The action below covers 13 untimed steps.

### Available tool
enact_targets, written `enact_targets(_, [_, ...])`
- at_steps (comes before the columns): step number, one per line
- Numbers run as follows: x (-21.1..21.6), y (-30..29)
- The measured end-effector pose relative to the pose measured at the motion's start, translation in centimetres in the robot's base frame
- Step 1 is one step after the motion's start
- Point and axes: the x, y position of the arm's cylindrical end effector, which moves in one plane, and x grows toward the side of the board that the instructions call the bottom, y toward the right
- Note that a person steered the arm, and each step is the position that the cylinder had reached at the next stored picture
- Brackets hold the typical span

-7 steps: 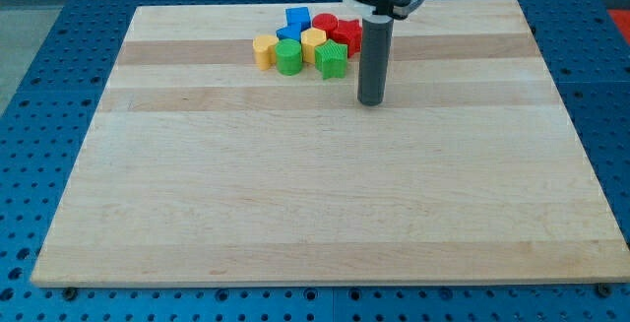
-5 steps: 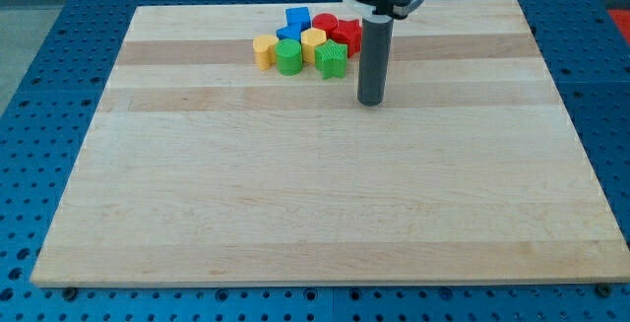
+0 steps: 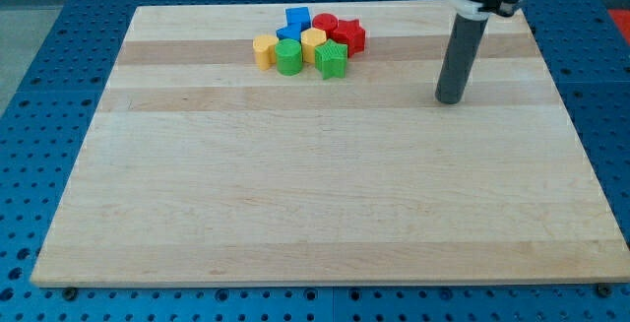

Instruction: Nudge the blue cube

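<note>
On a pale wooden counter (image 3: 315, 204), set over a blue pegboard surface (image 3: 39, 66), 8 small coloured blocks sit bunched in 1 tight cluster near the view's top, a little left of centre. No bin, tray or other container shows; the blocks rest directly on the wood.

Taking the blue cube (image 3: 297, 17) as landmark: it stands at the cluster's top edge. A second blue block (image 3: 287, 32), shape unclear, lies just below and slightly left of it. A red cylinder (image 3: 325, 23) is just to its right, and a red star-shaped block (image 3: 348, 35) is farther right. Below the cube sits a yellow block (image 3: 313, 40); another yellow block (image 3: 263, 50) lies below and to the left. A green cylinder (image 3: 288, 57) and a ridged green block (image 3: 333, 60) form the cluster's lower edge.

My tip (image 3: 450, 100) rests on the counter well to the right of the blue cube and lower in the view, apart from every block. The arm ends in a plain dark rod with no pincer, so nothing is held.
</note>
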Motion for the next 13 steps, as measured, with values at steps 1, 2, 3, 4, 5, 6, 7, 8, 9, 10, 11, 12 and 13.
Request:
enact_targets(1, [-0.9,-0.5])
enact_targets(2, [-4.2,-2.2])
enact_targets(3, [-4.4,-3.2])
enact_targets(4, [-4.4,-4.7])
enact_targets(5, [-4.5,-6.7])
enact_targets(6, [-9.3,-5.9])
enact_targets(7, [-9.7,-5.0])
enact_targets(8, [-13.5,-4.8])
enact_targets(9, [-19.2,-7.7])
enact_targets(10, [-20.0,-10.0])
enact_targets(11, [-19.8,-11.9])
enact_targets(12, [-18.9,-14.1])
enact_targets(13, [-17.9,-16.4])
